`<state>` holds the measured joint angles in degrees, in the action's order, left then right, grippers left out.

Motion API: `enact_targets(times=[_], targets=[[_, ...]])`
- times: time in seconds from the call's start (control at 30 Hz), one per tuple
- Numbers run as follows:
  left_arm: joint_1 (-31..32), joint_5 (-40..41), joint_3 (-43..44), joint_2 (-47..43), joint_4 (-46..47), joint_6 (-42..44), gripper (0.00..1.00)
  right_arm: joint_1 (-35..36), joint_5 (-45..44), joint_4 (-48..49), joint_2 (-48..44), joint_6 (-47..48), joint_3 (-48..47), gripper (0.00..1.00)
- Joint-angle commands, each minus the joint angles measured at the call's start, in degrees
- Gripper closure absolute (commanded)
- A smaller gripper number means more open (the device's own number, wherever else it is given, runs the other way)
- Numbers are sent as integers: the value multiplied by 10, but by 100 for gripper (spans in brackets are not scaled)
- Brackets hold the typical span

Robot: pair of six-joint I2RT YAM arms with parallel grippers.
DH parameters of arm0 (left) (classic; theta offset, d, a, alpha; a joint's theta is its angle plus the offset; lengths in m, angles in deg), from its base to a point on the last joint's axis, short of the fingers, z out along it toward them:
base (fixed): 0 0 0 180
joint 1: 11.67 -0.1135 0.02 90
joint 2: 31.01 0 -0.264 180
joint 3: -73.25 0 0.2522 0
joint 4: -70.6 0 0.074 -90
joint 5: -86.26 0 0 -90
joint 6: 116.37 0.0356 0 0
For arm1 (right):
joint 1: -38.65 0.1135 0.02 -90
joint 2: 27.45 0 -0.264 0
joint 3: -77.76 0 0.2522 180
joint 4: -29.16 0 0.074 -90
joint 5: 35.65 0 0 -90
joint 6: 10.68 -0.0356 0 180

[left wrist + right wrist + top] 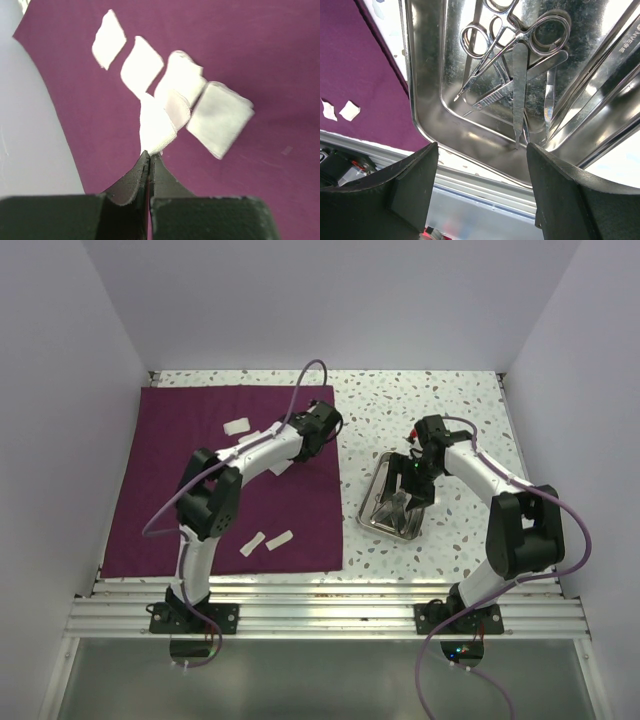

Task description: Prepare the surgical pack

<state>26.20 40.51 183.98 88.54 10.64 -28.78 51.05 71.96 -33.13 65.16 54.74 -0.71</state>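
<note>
The maroon cloth (200,490) lies spread flat on the left of the table. Several white gauze pads lie on it, some at the back (237,426) and two near the front (279,538). My left gripper (318,432) is over the cloth's back right part, shut on one gauze pad (156,125) by its corner, with other pads (220,117) lying just beyond it. The steel tray (376,518) sits right of the cloth. My right gripper (482,165) is open above its near end. Scissors (487,47) and tweezers (520,90) lie inside the tray (422,105).
A metal rail (320,610) runs along the table's near edge. Lavender walls close in the left, back and right. Bare speckled tabletop (420,405) lies behind the tray. The cloth's edge (365,75) and two pads (350,110) show left of the tray.
</note>
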Motion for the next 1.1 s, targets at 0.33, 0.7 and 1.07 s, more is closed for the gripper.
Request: enact_targets(times=[0.33,0.7,1.07], targets=[[-18,6,-20,35,65,19,100,-1,16,-12,12,10,-24,25],[6,-16,-59,35,79,16,100,0,19,-4,13,5,-18,25],[20,-8,-67,51,90,19,100,0,19,-4,8,5,-15,24]])
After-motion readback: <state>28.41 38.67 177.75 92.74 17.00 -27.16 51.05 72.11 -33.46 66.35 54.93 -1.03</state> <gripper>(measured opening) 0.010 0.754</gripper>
